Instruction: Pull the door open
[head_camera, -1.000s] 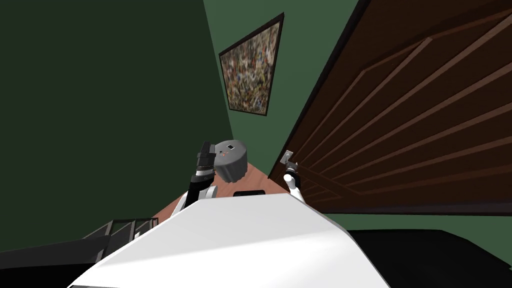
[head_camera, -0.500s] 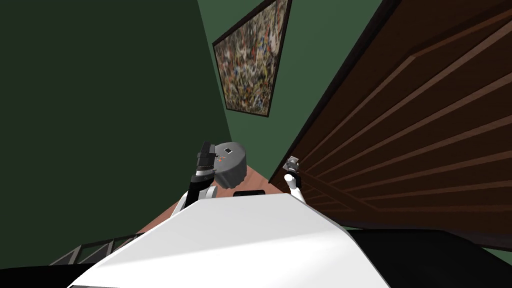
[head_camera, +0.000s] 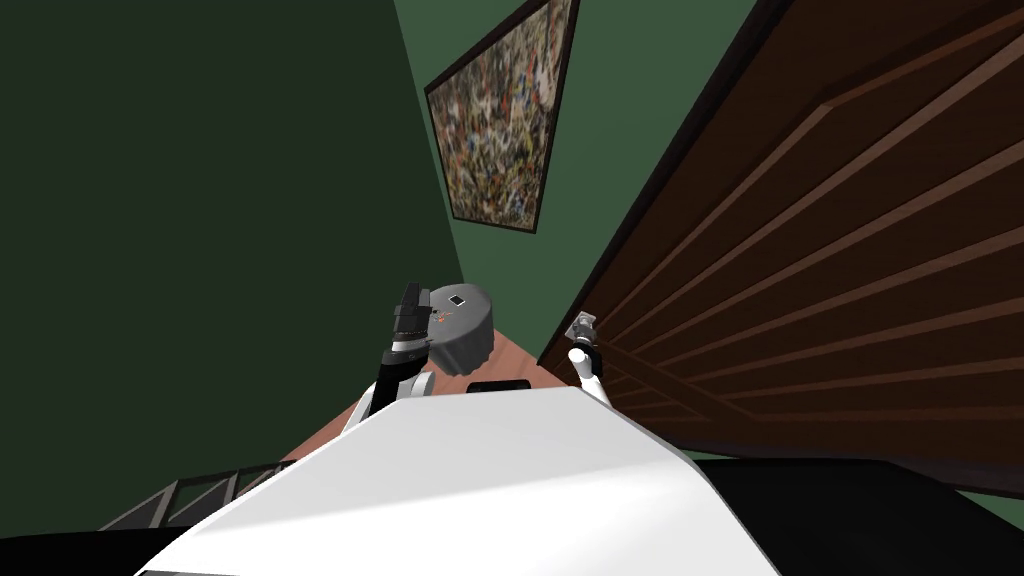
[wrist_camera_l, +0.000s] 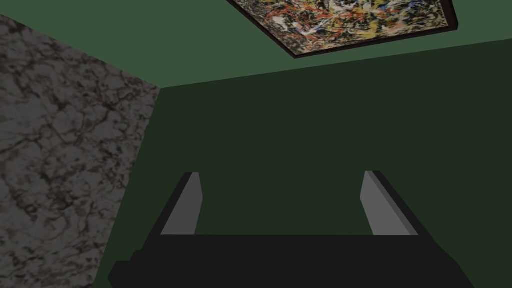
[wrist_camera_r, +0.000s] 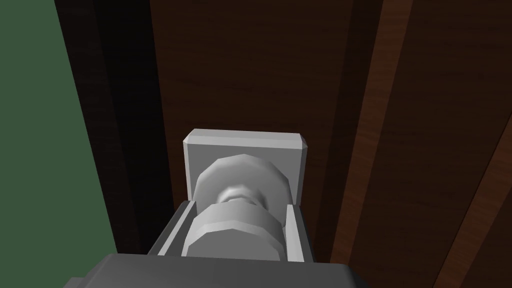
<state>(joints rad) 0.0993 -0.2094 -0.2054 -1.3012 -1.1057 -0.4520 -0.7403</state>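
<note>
Right gripper (wrist_camera_r: 235, 235) fingers clamp a grey door knob (wrist_camera_r: 232, 237) on its square backplate (wrist_camera_r: 245, 145), mounted on a dark brown panelled door (wrist_camera_r: 250, 65).

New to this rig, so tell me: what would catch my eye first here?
The big dark brown panelled door stands on my right, and the right gripper is shut on its grey knob by the door's edge. A speckled, multicoloured painting hangs on the green wall ahead.

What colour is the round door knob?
Plain light grey knob, clearest in the right wrist view.
</note>
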